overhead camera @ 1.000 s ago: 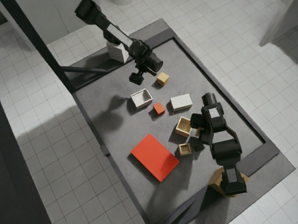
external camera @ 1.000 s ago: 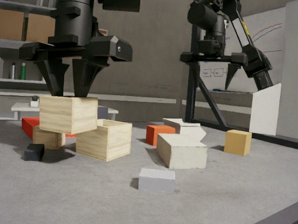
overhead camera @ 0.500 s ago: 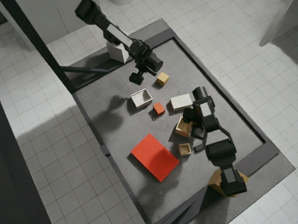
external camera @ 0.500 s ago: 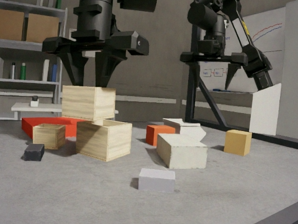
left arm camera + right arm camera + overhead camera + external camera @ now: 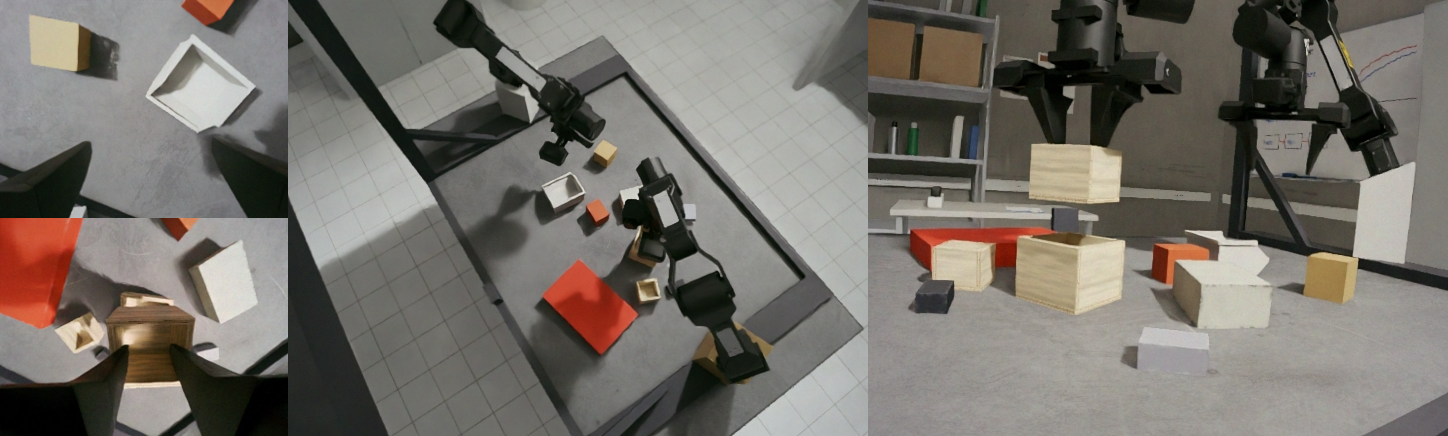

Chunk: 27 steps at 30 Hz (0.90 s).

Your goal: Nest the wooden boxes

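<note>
My right gripper (image 5: 644, 231) (image 5: 1078, 145) (image 5: 149, 347) partly open, fingers spread inside the raised wooden box (image 5: 1074, 174) (image 5: 150, 373), gripping its walls; larger box (image 5: 1070, 275) (image 5: 146, 301) upright below, smallest box (image 5: 649, 300) (image 5: 963, 265) (image 5: 78, 334) beside; my left gripper (image 5: 569, 145) (image 5: 1282, 167) (image 5: 152, 145) wide open, holding nothing
</note>
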Tool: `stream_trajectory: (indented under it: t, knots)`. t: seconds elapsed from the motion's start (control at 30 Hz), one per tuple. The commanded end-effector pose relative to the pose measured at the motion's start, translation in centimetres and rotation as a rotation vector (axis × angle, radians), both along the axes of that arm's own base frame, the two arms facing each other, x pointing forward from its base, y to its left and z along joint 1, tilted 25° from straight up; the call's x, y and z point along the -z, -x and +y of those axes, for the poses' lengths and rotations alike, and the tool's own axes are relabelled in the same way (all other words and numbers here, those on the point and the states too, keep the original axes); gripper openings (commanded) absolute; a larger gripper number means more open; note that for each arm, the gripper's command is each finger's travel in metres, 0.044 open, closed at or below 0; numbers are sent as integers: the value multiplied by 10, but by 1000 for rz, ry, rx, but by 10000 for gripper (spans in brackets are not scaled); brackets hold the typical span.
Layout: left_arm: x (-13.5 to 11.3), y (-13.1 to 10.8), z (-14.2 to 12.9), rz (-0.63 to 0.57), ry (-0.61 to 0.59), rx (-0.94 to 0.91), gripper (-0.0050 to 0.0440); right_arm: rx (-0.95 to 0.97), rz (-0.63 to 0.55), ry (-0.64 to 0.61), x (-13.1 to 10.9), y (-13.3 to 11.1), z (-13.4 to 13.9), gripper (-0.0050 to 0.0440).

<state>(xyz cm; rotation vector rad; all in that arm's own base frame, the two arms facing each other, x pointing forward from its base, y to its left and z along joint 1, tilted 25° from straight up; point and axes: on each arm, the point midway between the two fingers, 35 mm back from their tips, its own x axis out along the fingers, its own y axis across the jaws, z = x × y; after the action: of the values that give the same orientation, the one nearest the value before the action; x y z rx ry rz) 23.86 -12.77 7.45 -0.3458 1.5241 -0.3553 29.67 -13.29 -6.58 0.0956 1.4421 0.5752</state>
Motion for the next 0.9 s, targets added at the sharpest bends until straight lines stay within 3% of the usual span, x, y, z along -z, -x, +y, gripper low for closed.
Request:
stream_trajectory:
  t: [0.0, 0.13, 0.4, 0.6, 0.67, 0.87]
  knots:
    - [-1, -2, -1, -26, -12, 1, 400, 2, -9, 8, -7, -6, -3, 272]
    - [5, -8, -3, -64, -46, 10, 400, 2, -9, 8, -7, -6, -3, 272]
    - [20, -40, -24, -356, -213, 21, 400, 2, -9, 8, -7, -6, -3, 272]
    - [16, -56, -42, -550, -265, -12, 400, 2, -9, 8, -7, -6, -3, 272]
    - [16, -56, -42, -550, -265, -12, 400, 2, -9, 8, -7, -6, -3, 272]
    - [2, -67, -65, -770, -281, -88, 400, 2, -9, 8, -7, -6, -3, 272]
